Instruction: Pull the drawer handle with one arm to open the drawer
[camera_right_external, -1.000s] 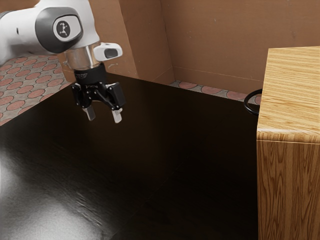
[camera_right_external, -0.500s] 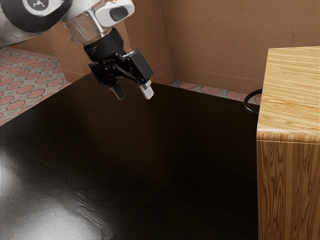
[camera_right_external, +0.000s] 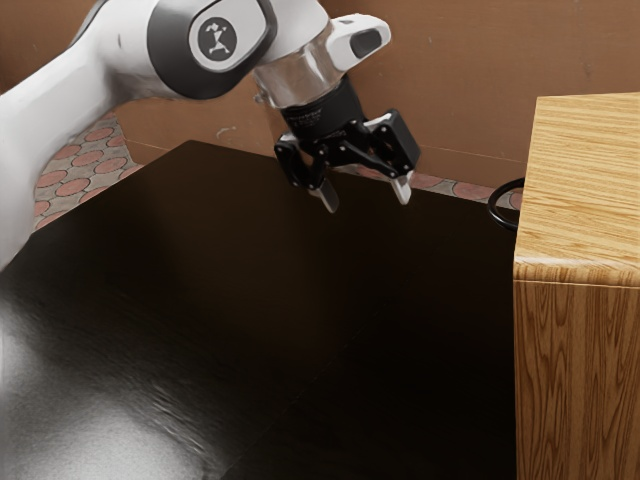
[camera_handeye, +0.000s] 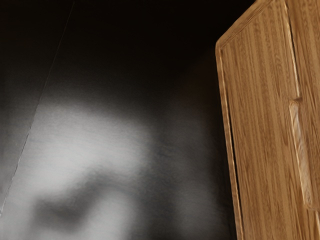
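Though open, claw (camera_right_external: 366, 198) far from handle (camera_handeye: 300, 155)

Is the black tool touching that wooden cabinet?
Apart. The exterior view shows a plain gap between the tool and the wooden cabinet.

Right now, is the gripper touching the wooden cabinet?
No, the gripper hangs open over the table, apart from the cabinet.

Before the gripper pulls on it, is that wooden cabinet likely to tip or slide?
Probably stiff: the wooden cabinet looks like thick boards. Its broad, blocky shape suggests it won't tip easily. The black table is glossy, so it might slide under a pull.
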